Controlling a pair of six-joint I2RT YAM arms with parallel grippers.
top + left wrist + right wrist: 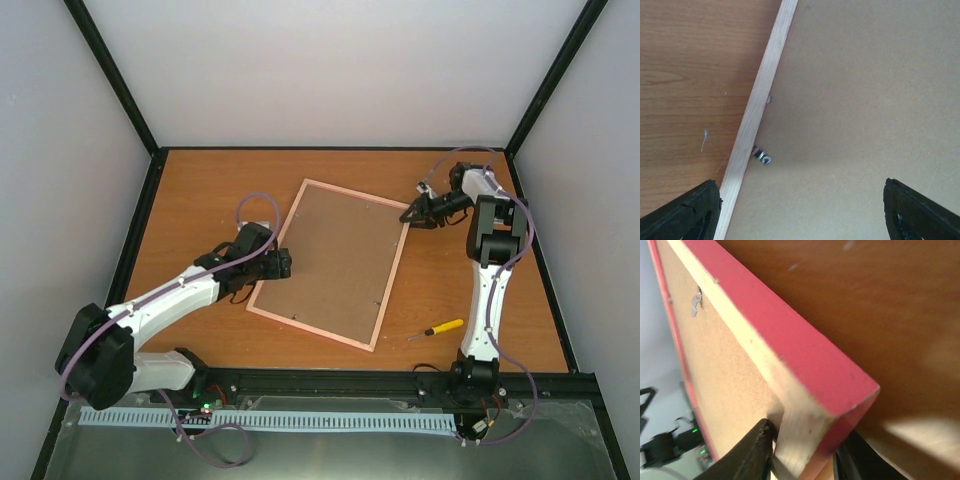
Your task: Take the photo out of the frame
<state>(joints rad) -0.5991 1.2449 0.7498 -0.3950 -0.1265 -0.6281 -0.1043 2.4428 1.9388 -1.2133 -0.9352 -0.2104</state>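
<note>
The frame (393,275) lies back-up in the middle of the table, its thin pink border around the brown backing board (335,262). The photo is hidden. My right gripper (408,216) is at the frame's far right corner; in the right wrist view the right gripper (805,435) is opening around that corner of the frame (805,370), one finger on the inner wood edge and one on the pink outer side. My left gripper (283,263) hovers open over the frame's left rail (757,105), and nothing lies between the left gripper's (800,187) fingers. A small metal clip (761,156) sits beside that rail.
A yellow-handled screwdriver (440,328) lies on the table right of the frame's near corner. Another metal clip (696,302) shows on the backing board (725,370). White walls with black posts enclose the wooden table (200,190) on three sides.
</note>
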